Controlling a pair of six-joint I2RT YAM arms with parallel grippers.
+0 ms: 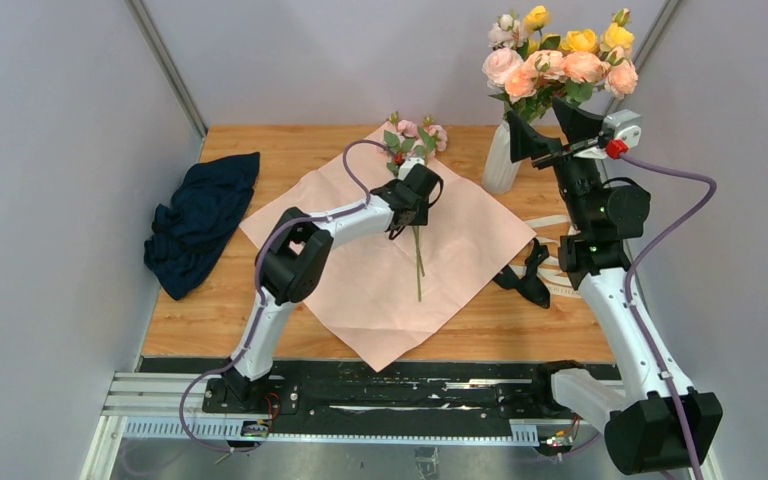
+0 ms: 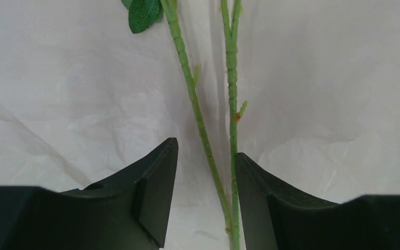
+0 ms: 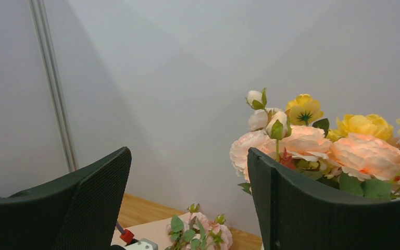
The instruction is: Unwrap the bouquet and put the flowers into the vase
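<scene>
Left pincer (image 2: 206, 150): black fingers spread, straddling the two thin green stems of the pale-pink rose flowers (image 2: 232, 78), about midway along their length. The right finger touches one stem and the left stands clear, so we list no pinch yet. The stems run straight through the gap, crosswise to the closing line; we judge a squeeze should catch both. On the table their long axis runs far to near, blooms at the far end, cut ends toward the arm bases.

Right pincer (image 3: 187, 156): fingers wide apart, nothing between them, raised just beside the vase.

White ribbed ceramic vase (image 1: 500, 165): upright, far right of the flowers and well apart from them. The right arm is nearer it; the left arm is at the flowers. Contents: yellow and peach roses (image 1: 560, 60). We cannot see its mouth.

Flat pink paper sheet (image 1: 360, 300): spread open on the wooden table (image 1: 210, 320), bearing only the flowers.

Black ribbon (image 1: 530, 282): loose, just beside the paper's right corner.

Dark blue crumpled cloth (image 1: 200, 220): far left, apart.
</scene>
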